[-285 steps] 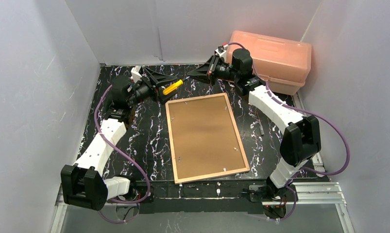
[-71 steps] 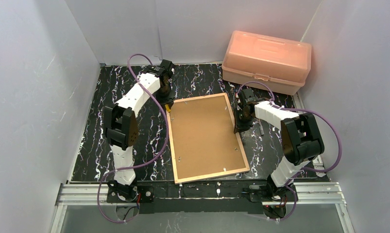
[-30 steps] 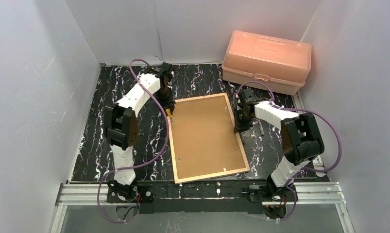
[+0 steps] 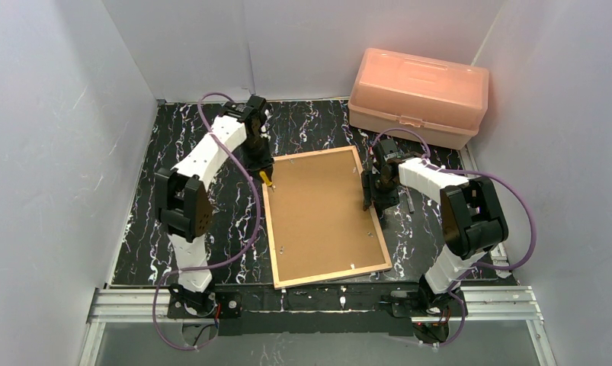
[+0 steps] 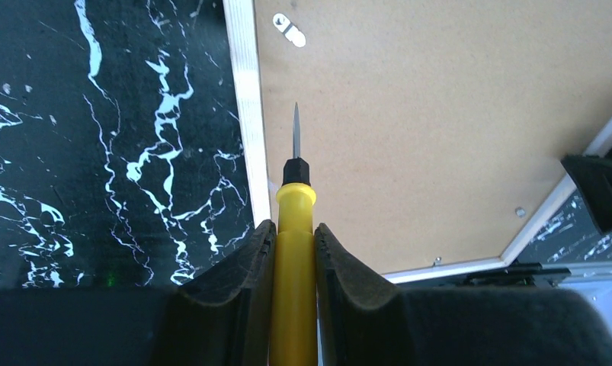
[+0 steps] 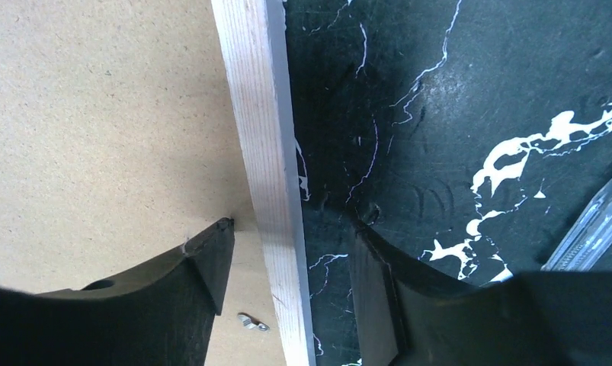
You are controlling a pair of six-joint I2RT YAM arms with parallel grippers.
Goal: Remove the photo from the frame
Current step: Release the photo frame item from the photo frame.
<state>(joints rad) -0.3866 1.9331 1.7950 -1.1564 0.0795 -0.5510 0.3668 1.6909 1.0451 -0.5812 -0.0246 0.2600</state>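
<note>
The frame [image 4: 334, 276] lies face down near the middle of the black, white-veined counter [image 4: 146, 229]. Its light wood edges point up and the plain brown backing board [image 4: 322, 213] fills it, so the photo itself cannot be seen. The left hand [image 4: 260, 164] is at the far left corner of the frame, clamped tight on the yellow handle of a screwdriver [image 5: 293, 213]. The thin metal blade points along the backing board just inside the left wood edge; whether the tip touches the board cannot be told. A small metal turn tab [image 5: 289, 29] sits on the board ahead of the blade, close to that same edge. The right hand [image 4: 370, 197] is at the frame's right side with its jaws spread apart, straddling the wood edge. One finger [image 6: 203, 259] sits over the backing board, the other over the bare counter, and neither is pressing on the wood. Another small tab [image 6: 253, 322] shows on the board beside that inner finger. A pink plastic box [image 4: 418, 95], lid closed, stands at the far right corner, well apart from the frame.
</note>
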